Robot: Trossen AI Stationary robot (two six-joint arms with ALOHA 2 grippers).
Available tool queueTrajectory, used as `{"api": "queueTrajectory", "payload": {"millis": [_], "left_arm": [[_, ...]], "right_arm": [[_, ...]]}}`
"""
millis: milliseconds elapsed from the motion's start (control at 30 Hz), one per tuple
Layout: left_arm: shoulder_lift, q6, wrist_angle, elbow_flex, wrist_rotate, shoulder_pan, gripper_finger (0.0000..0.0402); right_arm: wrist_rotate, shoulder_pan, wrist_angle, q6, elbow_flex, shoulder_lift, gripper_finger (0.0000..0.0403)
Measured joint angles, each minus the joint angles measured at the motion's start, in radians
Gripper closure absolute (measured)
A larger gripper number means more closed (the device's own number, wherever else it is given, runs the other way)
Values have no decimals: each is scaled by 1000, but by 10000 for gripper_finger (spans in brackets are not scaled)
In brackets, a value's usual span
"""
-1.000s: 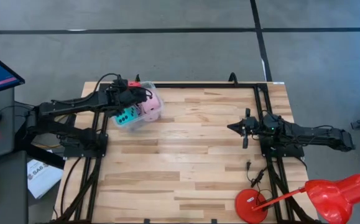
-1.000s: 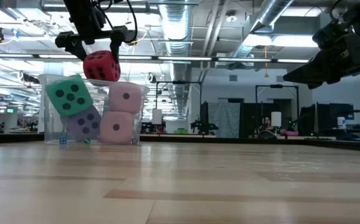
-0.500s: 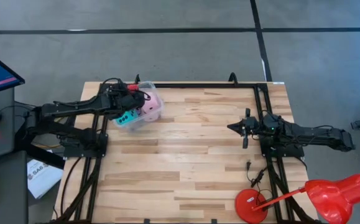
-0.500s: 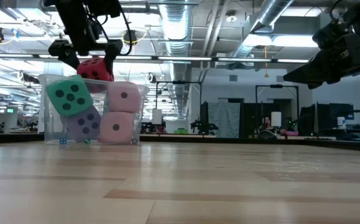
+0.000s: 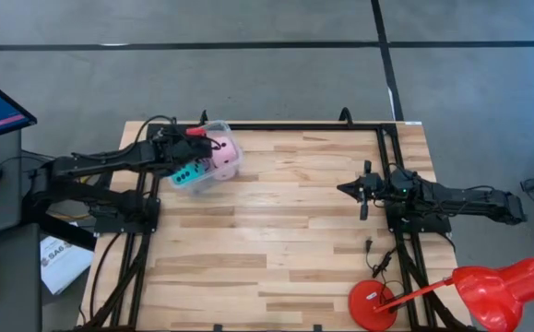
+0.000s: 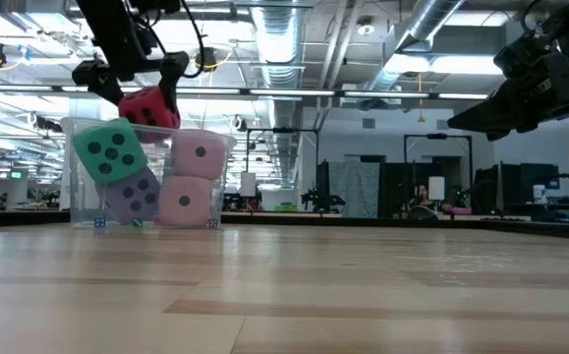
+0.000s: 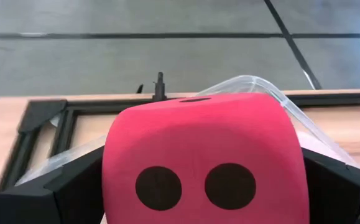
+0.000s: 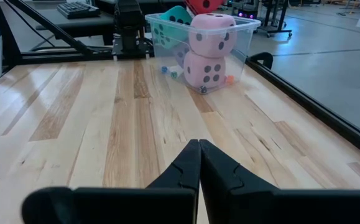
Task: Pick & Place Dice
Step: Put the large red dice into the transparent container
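Note:
A clear tub (image 6: 68, 138) stands at the table's far left and holds a cyan die (image 6: 112, 149), a violet die (image 6: 134, 194) and two pink dice (image 6: 198, 152), one stacked on the other (image 6: 184, 202). A red die (image 6: 151, 106) sits tilted at the tub's rim, its lower part dipping among the dice below. My left gripper (image 6: 132, 79) is open just above it, one finger on each side of the die (image 7: 204, 162). Over the table's right side my right gripper (image 5: 342, 189) hangs shut and empty. My left gripper comes slanting down from the table's left, and its fingers (image 7: 74, 190) flank the red die's two opposite sides (image 7: 114, 180). Whether they touch the die I cannot tell. The die's underside is hidden behind the tub's rim.
A black frame (image 5: 294, 127) runs along the table's edges. A red lamp (image 5: 488, 290) stands at the near right corner. The wooden top (image 5: 276, 231) between the tub and my right arm is bare planks.
My left gripper has drawn back toward the table's left edge and sunk a little. The red die has shifted slightly the same way and tipped further, staying at the tub's rim.

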Motion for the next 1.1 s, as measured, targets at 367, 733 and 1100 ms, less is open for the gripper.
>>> {"api": "queueTrajectory", "payload": {"millis": [367, 733, 1100], "left_arm": [[-62, 224, 52, 1, 4, -1, 2], [-45, 414, 84, 2, 42, -27, 3], [-45, 413, 83, 2, 42, -27, 4]], "right_arm": [[0, 0, 8, 8, 0, 0, 400], [0, 2, 294, 73, 0, 14, 401], [0, 0, 545, 26, 0, 224, 401]]}}
